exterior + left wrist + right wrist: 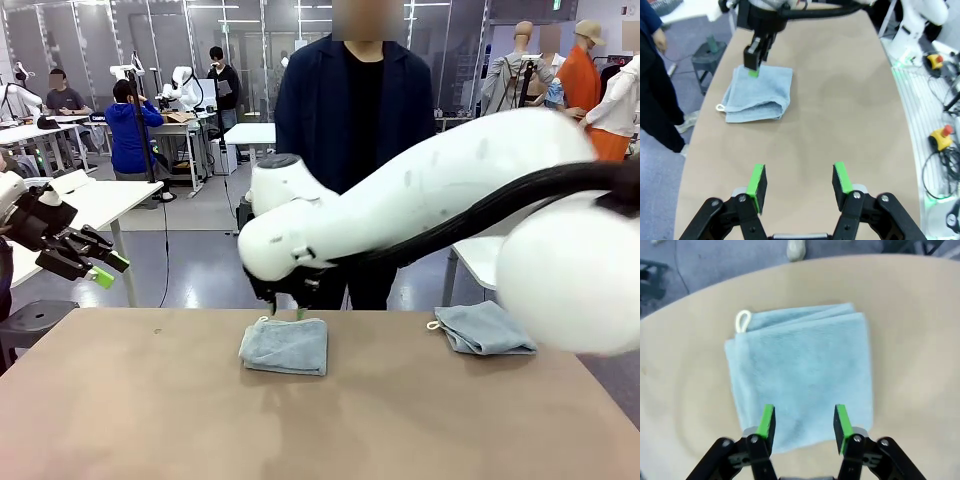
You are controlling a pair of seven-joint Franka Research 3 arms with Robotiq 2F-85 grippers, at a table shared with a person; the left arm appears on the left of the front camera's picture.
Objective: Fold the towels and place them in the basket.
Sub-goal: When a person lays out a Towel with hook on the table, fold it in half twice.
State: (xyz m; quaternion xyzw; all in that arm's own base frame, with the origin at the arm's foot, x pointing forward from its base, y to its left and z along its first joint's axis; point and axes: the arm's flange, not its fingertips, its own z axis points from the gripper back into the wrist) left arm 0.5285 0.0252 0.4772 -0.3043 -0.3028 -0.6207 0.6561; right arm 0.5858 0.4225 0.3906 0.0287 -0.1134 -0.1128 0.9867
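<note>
While the folded towel (800, 375) lies flat mid-bench (320, 420), my right tool (802, 422) hangs just above it, fingers spread and empty. My left tool (799, 181) waits spread and empty over bare bench. I count two towels; the second towel (485, 328) lies toward my right.

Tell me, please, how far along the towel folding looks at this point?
Done: both towels lie folded on the table, one mid-table, one at the right. In hand: the right gripper hovers open over the middle towel; the left gripper is open, empty. Left: putting them in a basket.
</note>
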